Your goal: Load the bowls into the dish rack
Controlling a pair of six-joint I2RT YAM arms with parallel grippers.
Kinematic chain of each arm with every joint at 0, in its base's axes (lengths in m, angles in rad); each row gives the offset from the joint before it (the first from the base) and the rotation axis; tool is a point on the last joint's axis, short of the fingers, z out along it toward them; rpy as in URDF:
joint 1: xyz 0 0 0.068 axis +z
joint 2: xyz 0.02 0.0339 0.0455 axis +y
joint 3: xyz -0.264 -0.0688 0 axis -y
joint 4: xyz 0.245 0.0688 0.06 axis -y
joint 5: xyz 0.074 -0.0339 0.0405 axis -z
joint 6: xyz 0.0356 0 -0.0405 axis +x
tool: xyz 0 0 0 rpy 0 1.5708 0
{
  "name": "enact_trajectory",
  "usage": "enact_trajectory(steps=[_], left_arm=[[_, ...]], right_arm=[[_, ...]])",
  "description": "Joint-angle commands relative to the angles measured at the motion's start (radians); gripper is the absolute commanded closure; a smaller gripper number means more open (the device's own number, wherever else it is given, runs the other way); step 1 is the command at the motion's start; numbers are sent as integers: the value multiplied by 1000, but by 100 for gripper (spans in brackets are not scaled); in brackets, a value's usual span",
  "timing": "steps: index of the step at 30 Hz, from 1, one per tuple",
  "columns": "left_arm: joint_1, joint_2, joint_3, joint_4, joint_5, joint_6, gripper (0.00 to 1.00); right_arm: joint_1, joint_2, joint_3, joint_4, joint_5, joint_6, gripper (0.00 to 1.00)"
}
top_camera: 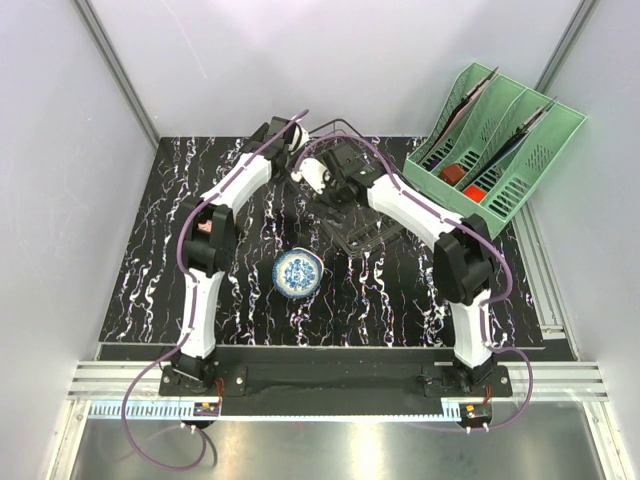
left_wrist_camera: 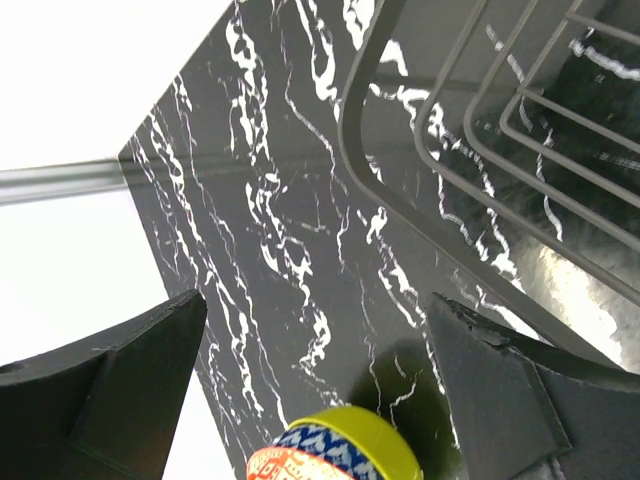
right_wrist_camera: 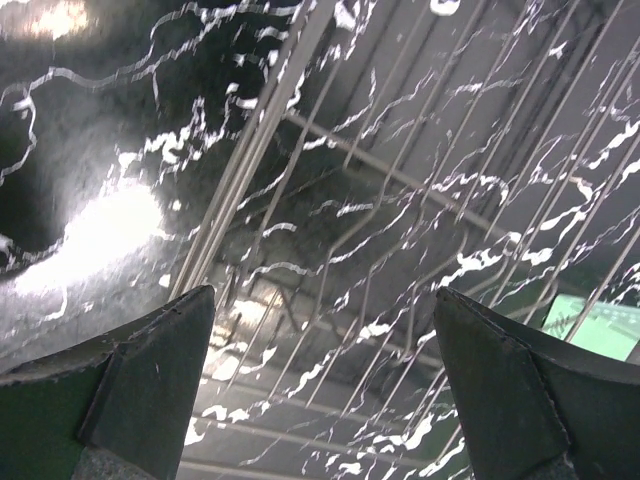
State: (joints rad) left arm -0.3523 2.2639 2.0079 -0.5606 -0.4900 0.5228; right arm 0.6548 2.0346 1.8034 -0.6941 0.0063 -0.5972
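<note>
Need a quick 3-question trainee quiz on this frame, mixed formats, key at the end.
1. True or false: the left gripper and the right gripper both stand open.
2. How many bowls show inside the dish rack?
3. The blue-patterned bowl sits: A) in the dish rack B) on the table, outside the rack C) in a gripper.
Key: 1 true; 2 none; 3 B.

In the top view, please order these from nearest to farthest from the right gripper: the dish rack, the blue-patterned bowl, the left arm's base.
1. Dish rack, under the right gripper.
2. Blue-patterned bowl, mid-table, toward the bases.
3. Left arm's base, near-left edge.
</note>
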Motion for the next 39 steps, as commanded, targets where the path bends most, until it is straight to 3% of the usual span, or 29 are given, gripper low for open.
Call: enact_trajectory(steps=[1,6,10,13,19,28,39], left_arm=[[-17,52,80,-5,-19,-1,1],[-5,19,54,-1,-32,-50,1],[18,-111,-26,2,-18,-93,1],[15,-228,-132,-2,14,-87,1],[-20,-437,-395,-7,120,-60,1],[-54,-417,-524,34,251,-61,1],[-73,-526,-771,183,568,23,1]], right_arm=[[25,53,92,-27,-31,0,0],[25,53,174,-35,29,36,0],[20,-14,154,-24,116,45,0],[-9,-80,107,-4,181,47,0],[-133,-194,-22,-2,153,71,0],[-184,-364,-176,21,166,66,0],[-261,-468,-228,21,155,65,0]])
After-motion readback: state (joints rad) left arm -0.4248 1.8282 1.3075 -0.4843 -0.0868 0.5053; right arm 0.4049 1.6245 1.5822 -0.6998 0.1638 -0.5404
